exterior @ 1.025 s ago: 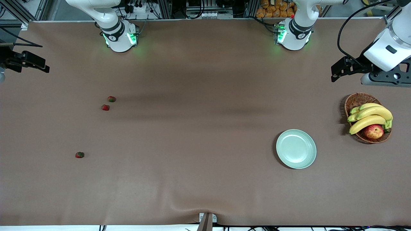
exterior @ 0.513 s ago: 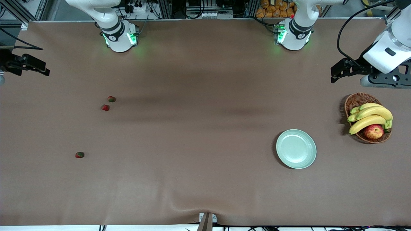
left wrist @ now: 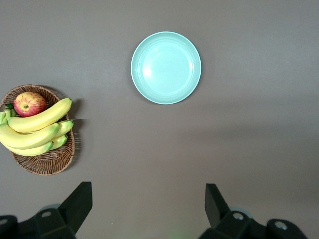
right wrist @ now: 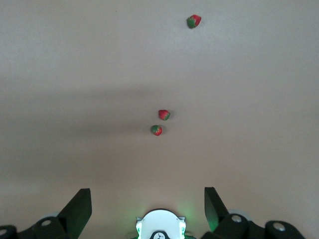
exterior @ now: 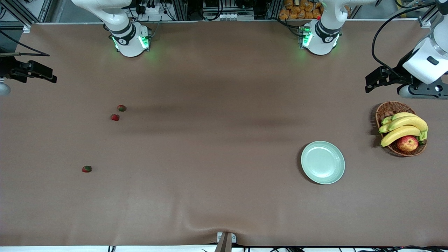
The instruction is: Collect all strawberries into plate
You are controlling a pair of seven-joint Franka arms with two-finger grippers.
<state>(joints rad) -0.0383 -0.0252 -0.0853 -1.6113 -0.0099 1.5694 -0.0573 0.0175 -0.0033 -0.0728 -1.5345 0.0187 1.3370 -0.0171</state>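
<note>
Here the plate sits bare on the counter, just beside the basket of bananas and an apple. All three strawberries lie well apart from the plate, toward the right arm's end: two close together and a third alone. The left end effector hangs over the counter near the basket, fingers spread, holding nothing. The right end effector hangs at the other end, fingers spread too.

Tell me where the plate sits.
The plate lies empty toward the left arm's end of the table, beside the fruit basket and slightly nearer the front camera.
</note>
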